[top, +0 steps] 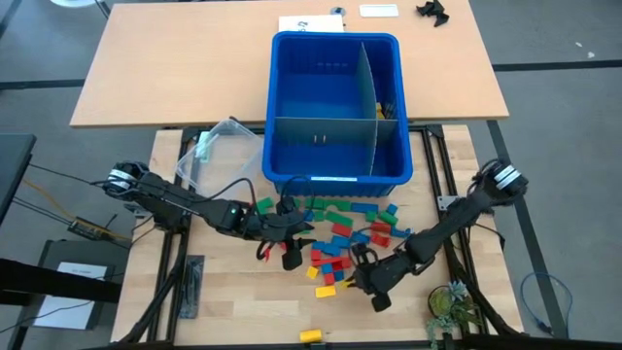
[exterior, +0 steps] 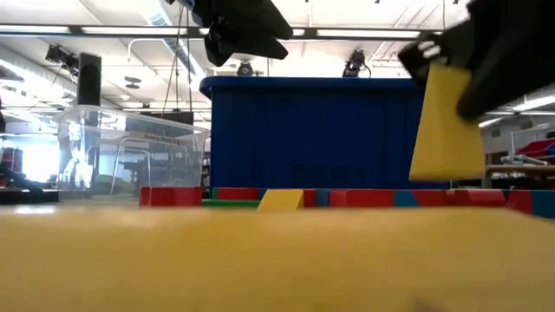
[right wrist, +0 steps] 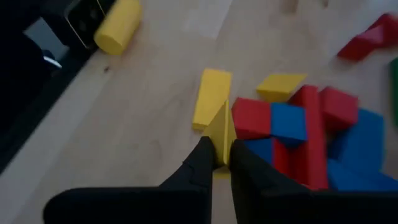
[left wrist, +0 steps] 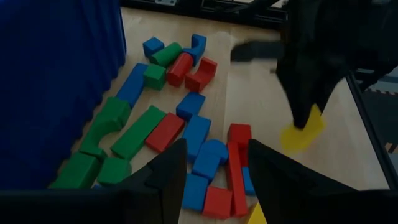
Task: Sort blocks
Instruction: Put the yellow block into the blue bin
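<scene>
Several blocks (top: 340, 228) in red, blue, green and yellow lie loose on the wooden table in front of the big blue bin (top: 335, 37). My right gripper (right wrist: 219, 152) is at the pile's near right side, shut on a yellow block (right wrist: 221, 127), which the low view shows lifted off the table (exterior: 447, 121). My left gripper (left wrist: 217, 165) hovers open above the pile's left part (left wrist: 186, 124), nothing between its fingers. A clear tub (top: 219, 146) stands left of the bin. My right gripper pinches the yellow block by its upper end (right wrist: 219, 142) between the two fingers. The fingers slant down from the table's near right. The block hangs below the fingertips (exterior: 447, 121), clear of the table and a little tilted.
A flat yellow block (right wrist: 211, 99) lies on the table just beyond the held one. A yellow cylinder (top: 311, 335) rests near the table's front edge. The bin has inner dividers. A small plant (top: 452, 311) sits at the near right corner.
</scene>
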Robot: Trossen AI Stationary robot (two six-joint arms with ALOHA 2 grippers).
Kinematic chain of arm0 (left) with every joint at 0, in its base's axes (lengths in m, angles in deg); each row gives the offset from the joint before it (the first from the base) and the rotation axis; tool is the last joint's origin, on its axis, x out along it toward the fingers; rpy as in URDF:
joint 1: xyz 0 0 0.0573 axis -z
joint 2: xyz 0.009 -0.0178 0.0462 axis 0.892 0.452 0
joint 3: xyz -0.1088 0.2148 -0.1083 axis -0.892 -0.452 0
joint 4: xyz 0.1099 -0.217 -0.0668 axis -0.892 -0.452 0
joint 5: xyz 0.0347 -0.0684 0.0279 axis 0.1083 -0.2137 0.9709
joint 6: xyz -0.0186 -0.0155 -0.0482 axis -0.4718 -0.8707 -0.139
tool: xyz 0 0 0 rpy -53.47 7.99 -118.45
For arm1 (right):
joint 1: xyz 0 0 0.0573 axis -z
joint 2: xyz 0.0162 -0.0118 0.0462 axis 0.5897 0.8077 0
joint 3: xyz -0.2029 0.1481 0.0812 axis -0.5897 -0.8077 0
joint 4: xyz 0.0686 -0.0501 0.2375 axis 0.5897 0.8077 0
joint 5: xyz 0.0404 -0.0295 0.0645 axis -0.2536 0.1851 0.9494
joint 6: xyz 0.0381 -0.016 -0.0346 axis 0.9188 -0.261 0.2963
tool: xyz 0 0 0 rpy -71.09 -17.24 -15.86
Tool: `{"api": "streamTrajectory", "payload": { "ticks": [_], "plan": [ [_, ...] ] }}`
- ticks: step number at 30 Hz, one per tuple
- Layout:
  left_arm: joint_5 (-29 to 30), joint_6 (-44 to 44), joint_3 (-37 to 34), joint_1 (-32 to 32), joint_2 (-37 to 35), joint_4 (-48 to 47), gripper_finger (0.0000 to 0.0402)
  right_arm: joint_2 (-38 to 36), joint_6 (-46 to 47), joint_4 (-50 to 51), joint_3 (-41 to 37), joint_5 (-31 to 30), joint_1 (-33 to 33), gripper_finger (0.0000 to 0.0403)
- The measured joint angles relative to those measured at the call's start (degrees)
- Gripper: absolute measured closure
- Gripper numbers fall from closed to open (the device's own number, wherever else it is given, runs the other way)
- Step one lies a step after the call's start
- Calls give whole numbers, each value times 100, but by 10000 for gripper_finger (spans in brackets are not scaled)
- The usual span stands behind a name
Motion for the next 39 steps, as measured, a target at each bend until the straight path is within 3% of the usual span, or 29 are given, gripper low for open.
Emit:
{"api": "streamTrajectory", "payload": {
  "ticks": [7,14,21,28,37,39],
  "plan": [
    [0,9,0,0,0,-90,224,-1253,99,414,0,-169,4,377],
    [0,164,0,-2,-64,-250,224,-2541,2,536,0,-1070,291,377],
    [20,311,0,-8,-111,-481,224,-3616,-239,547,0,-2232,1014,377],
    [70,472,0,-11,-114,-469,224,-4095,-861,562,226,-2894,2532,377],
    [167,487,0,-11,-115,-468,224,-3837,-1748,702,636,-2801,5157,377],
    [169,487,0,-13,-114,-459,224,-3721,-1801,749,636,-2519,5731,377]
  ]
}}
